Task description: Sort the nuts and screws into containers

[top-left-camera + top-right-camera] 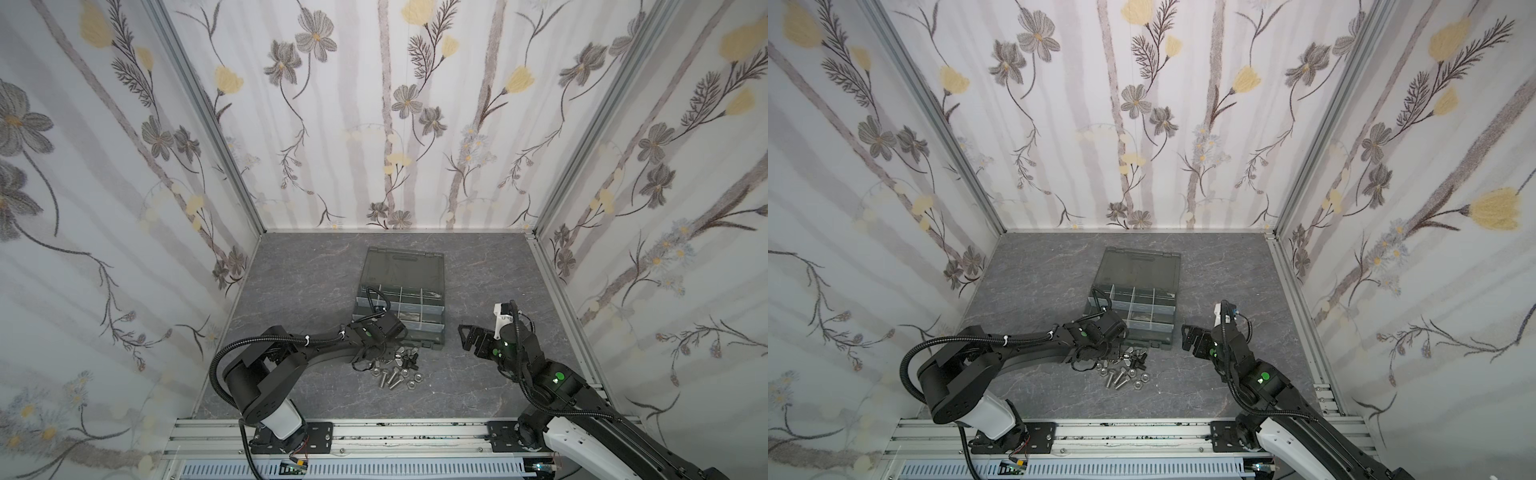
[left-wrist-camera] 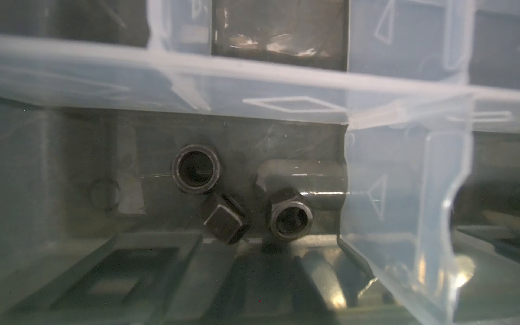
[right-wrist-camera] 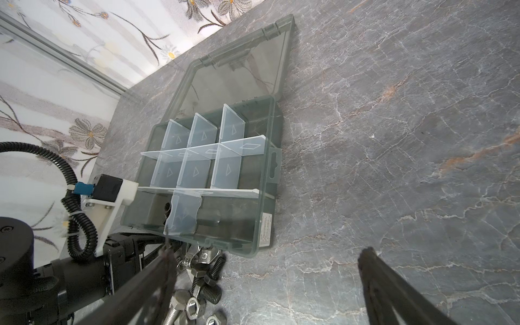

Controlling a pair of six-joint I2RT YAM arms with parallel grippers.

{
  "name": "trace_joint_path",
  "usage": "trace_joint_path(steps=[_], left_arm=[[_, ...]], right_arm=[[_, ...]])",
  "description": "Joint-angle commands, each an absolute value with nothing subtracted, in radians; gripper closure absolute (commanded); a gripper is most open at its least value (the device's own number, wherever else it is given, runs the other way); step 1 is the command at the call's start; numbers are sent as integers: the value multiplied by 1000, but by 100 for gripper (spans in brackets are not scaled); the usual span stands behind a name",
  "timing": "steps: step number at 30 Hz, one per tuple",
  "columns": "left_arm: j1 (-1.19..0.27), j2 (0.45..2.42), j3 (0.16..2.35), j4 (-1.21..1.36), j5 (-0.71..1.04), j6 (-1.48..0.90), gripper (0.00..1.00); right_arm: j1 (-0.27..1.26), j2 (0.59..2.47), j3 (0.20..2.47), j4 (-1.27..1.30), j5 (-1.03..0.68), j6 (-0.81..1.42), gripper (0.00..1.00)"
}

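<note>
Three walls (image 1: 478, 50) close in a small booth. All are papered white with pale grey upright stripes and drawn flowers (image 1: 316, 37) in grey and soft yellow on thin dark stems. Silver metal posts (image 1: 203, 104) run up the two back corners. The floor (image 1: 299, 282) is a flat grey surface, marbled with fine white veins and a few rusty ones. A silver slotted rail (image 1: 415, 434) runs along the near edge. The light is soft and even.

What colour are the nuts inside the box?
The nuts are black, clearest in left wrist view.
</note>
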State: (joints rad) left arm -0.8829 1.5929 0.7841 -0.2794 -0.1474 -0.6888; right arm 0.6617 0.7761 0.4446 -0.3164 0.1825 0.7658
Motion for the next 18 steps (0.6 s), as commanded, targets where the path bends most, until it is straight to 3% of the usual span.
trace_joint_path(steps=[1, 18], left_arm=[[-883, 1578, 769, -291, -172, -703, 73], [-882, 1462, 699, -293, -134, -694, 78]], right_arm=[[664, 758, 433, -300, 192, 775, 0], [663, 724, 414, -310, 200, 791, 0]])
